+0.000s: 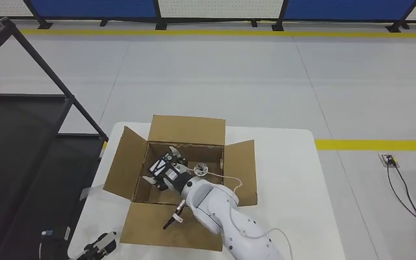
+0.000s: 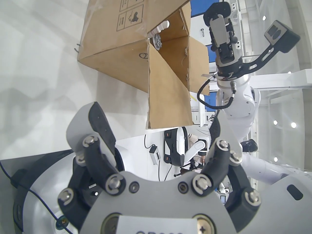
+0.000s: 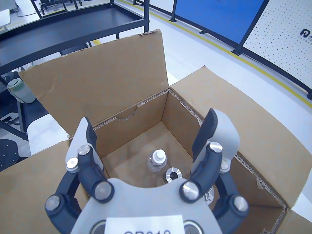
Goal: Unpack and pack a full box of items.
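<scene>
The right tool [image 3: 149,122] hangs over the open box [image 3: 136,130], jaws spread wide and holding nothing. The bottle [image 3: 157,160] stands on the box floor below this tool, its long axis apparently upright and its cap toward the tool. It is just beside a round metal item [image 3: 173,174]. The left tool [image 2: 158,132], also wide open and empty, sits outside the box, so the right arm is nearer.

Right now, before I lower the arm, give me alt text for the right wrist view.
The open right claw hangs above an open cardboard box. On its floor stands a small clear bottle with a white cap, beside a round metal part with a centre hole.
</scene>
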Robot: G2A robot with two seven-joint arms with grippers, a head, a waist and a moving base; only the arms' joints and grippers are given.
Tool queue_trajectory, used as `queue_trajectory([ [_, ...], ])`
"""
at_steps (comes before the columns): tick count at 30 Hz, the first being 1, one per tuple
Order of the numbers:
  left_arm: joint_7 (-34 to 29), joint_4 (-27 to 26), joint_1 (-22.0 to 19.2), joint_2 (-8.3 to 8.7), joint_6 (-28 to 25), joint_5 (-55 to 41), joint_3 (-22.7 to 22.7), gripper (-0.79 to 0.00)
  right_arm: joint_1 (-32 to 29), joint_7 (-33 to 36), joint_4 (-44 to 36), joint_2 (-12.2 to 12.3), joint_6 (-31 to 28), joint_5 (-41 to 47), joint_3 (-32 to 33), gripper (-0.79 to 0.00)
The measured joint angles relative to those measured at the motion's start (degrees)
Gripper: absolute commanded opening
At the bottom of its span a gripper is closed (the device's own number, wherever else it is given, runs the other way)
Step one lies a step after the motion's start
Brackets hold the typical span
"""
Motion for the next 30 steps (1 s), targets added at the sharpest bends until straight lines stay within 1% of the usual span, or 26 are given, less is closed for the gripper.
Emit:
queue_trajectory([
  [3, 0.1, -0.4, -0.4, 0.03, 1.0, 1.2, 0.6, 0.0, -1.2, -0.5, -2.0, 0.2, 0.3, 1.0, 1.3, 0.0],
  [7, -1.9, -1.2, -1.1, 0.28, 2.6, 4.6, 1.9, 0.0, -4.6, -2.2, -8.3, 1.2, -1.3, 2.8, 5.1, 0.0],
  [11, -4.3, -2.0, -1.8, 0.56, 3.3, 7.6, 3.3, 0.0, -9.9, -2.9, -16.7, 2.6, -4.1, 5.5, 11.0, 0.0],
  [17, -7.0, -2.5, -2.0, 0.83, 2.6, 6.8, 4.0, 0.0, -18.5, -4.1, -27.3, 4.4, -8.0, 10.8, 19.5, 0.0],
  [21, -8.3, -2.6, -1.8, 1.0, 1.1, 5.5, 3.6, 0.0, -23.1, -4.1, -32.0, 5.3, -9.9, 17.0, 25.0, 0.0],
  [23, -8.7, -2.8, -1.5, 1.07, 0.1, 5.1, 3.4, 0.0, -25.3, -3.4, -33.9, 5.8, -11.2, 22.2, 28.3, 0.0],
  [26, -7.8, -2.8, -1.0, 1.07, -1.2, 3.6, 2.6, 0.0, -28.1, -1.3, -36.3, 6.4, -11.5, 28.6, 33.4, 0.0],
  [27, -7.3, -2.8, -0.8, 1.06, -1.6, 2.9, 2.1, 0.0, -28.3, -1.0, -36.4, 6.4, -11.4, 28.9, 34.1, 0.0],
  [30, -6.0, -2.8, 0.4, 1.01, -2.9, 0.0, 0.0, 0.0, -28.1, -1.2, -36.3, 6.4, -11.3, 28.5, 33.5, 0.0],
])
